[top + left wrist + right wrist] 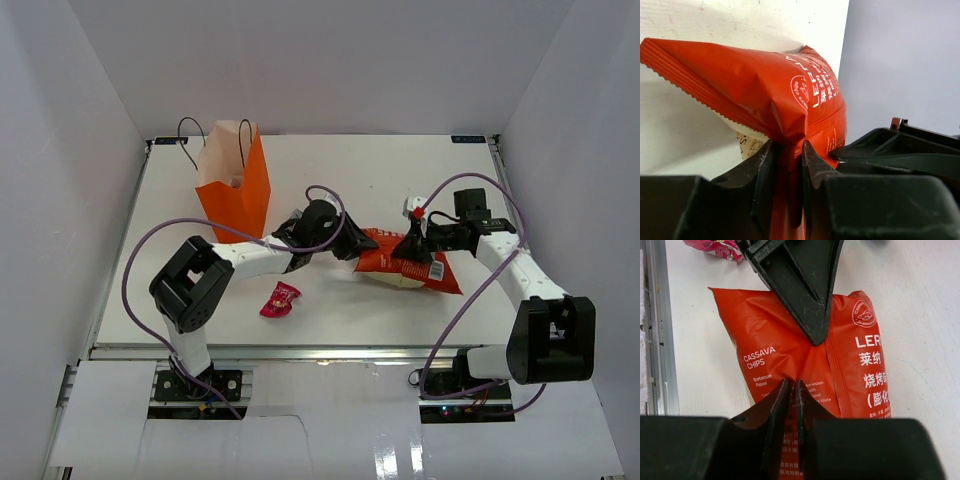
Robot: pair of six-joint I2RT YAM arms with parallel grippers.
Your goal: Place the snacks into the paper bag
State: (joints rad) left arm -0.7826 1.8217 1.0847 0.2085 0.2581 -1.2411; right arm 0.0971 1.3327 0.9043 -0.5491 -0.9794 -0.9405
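Note:
The large red-orange chip bag [385, 262] is held up off the table between my two grippers. My left gripper [358, 246] is shut on its left sealed edge; in the left wrist view the jaws [789, 156] pinch the crimped end of the chip bag [765, 90]. My right gripper [412, 250] is shut on a fold of the chip bag [770, 345] near its middle, fingertips together [792, 390]. A pink candy [281, 298] lies on the table in front of the left arm, and shows in the right wrist view [715, 246]. The orange paper bag [238, 185] stands upright and open at the back left.
A small white and red piece is part of the right gripper. A small pale object [297, 214] sits beside the left forearm. White walls enclose the table; its metal front rail [657, 330] runs close to the chip bag.

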